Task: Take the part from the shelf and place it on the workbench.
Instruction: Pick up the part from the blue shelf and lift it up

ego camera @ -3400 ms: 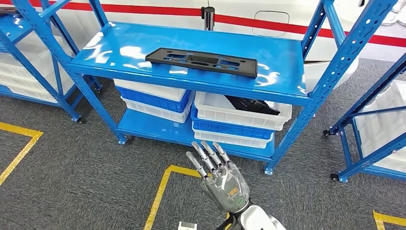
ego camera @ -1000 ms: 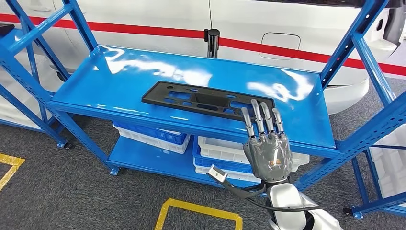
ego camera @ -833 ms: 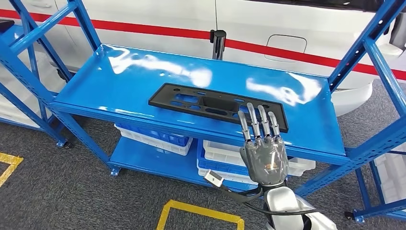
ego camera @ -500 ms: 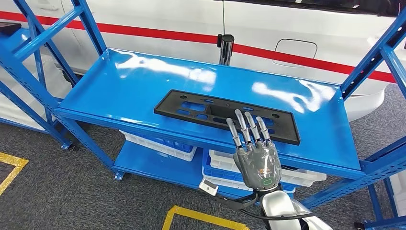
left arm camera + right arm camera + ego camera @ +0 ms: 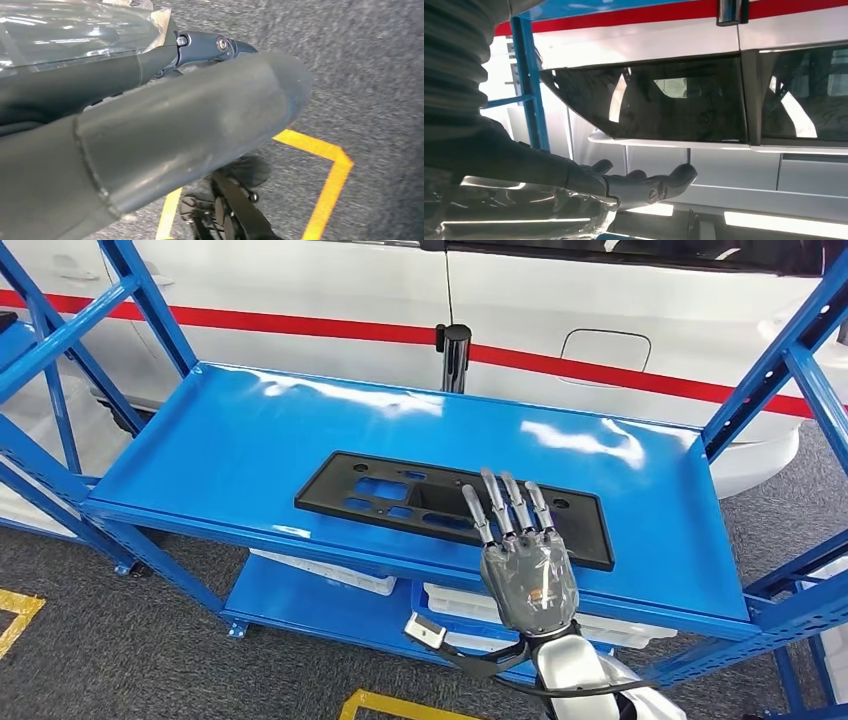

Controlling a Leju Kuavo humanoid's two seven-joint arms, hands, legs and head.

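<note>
I see the white car (image 5: 300, 290) and a red barrier belt behind the blue shelf (image 5: 230, 430). The black part (image 5: 400, 495) lies flat on the top shelf, near the front edge. My right robot hand (image 5: 520, 565) hovers over the part's right half, fingers straight and spread, holding nothing. By the left robot hand (image 5: 150, 135) I cannot tell its state; below it is grey floor (image 5: 380, 75) with yellow tape (image 5: 325, 170).

The right hand (image 5: 527, 580) hides part of the black part's (image 5: 400, 496) near edge.
</note>
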